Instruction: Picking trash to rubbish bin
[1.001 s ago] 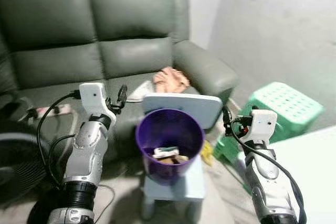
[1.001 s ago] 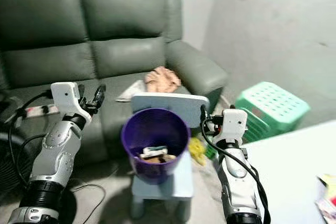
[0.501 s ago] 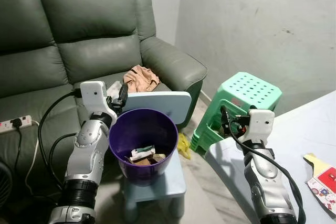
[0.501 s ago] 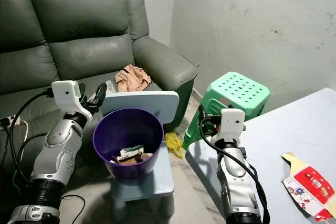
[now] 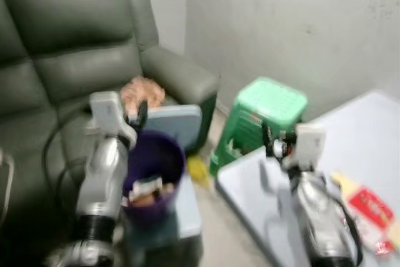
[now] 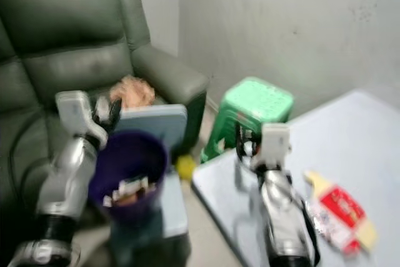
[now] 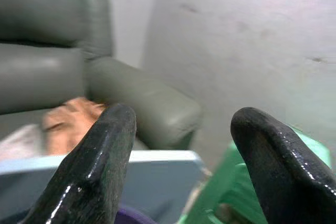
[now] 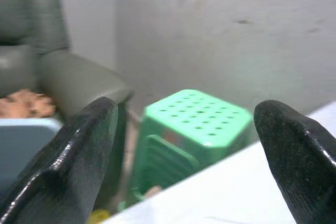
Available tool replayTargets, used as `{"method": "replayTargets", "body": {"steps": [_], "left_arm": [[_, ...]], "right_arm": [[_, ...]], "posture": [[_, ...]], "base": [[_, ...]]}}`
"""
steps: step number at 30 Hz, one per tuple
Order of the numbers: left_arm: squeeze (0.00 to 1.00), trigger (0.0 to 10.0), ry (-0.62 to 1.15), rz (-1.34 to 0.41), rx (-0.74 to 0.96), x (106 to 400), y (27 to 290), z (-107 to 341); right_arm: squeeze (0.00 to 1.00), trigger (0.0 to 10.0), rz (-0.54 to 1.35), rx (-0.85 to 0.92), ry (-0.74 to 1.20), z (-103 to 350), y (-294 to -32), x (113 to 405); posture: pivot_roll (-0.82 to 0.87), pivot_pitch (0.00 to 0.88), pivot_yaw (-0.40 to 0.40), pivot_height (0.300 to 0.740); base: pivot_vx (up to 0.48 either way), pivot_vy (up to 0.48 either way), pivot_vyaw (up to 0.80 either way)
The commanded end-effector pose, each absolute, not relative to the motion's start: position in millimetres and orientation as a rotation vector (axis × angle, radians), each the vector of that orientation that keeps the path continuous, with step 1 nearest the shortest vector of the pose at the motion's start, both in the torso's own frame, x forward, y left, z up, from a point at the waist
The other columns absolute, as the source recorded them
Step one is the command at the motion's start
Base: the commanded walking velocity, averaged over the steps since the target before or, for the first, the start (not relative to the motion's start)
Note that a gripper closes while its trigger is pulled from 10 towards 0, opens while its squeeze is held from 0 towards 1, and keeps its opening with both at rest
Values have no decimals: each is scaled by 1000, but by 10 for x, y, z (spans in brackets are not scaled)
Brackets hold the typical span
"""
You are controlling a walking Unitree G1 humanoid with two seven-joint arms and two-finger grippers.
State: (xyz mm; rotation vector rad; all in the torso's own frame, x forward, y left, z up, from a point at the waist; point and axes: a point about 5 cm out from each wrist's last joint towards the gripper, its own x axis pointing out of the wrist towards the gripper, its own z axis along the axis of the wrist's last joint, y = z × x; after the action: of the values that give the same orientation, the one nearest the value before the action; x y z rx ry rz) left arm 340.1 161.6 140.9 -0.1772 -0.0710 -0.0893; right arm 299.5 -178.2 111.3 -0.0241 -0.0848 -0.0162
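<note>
G1 humanoid mid-turn, head views blurred: both arms raised w/ nothing held, presumably kept clear while it hunts for the next piece of trash. Nearest, the right gripper rides above the edge of the pale table, fingers spread wide apart and empty; the left gripper likewise gapes open, empty, next to the purple rubbish bin. The bin sits on a small light-blue chair, raised to arm height for easy drops, and already holds some scraps. On the table to the robot's right lies a flattened red-and-yellow carton, the likely next pick. On the floor btwn chair and green plastic stool rests a yellow scrap, also a candidate. Beyond, a peach cloth lies on the grey-green sofa vs. the bare wall.
</note>
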Motion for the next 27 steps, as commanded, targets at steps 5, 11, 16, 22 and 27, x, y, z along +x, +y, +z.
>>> {"method": "replayTargets", "body": {"steps": [5,11,16,22,27], "left_arm": [[0,10000,-90,-84,-179,3409,1613,1456],[0,10000,-88,-84,-182,3403,1593,1448],[0,10000,-89,-81,-191,3399,1589,1446],[0,10000,-87,-87,-217,3401,1573,1449],[0,10000,-89,-87,-211,3398,1570,1449]], "right_arm": [[0,10000,-16,-34,-85,1143,-1783,2986],[0,10000,-12,5,-105,1177,-1782,2978],[0,10000,-16,-16,-100,1178,-1795,2973],[0,10000,-16,-16,-96,1175,-1801,2966],[0,10000,-15,-17,-95,1169,-1796,2955]], "posture": [[2,0,-67,740],[-2,0,-70,740],[-4,0,-72,740],[-7,0,-72,740],[-10,0,-73,740]], "base": [[0,0,-747],[0,0,-370],[0,0,0],[0,0,0],[0,0,0]]}}
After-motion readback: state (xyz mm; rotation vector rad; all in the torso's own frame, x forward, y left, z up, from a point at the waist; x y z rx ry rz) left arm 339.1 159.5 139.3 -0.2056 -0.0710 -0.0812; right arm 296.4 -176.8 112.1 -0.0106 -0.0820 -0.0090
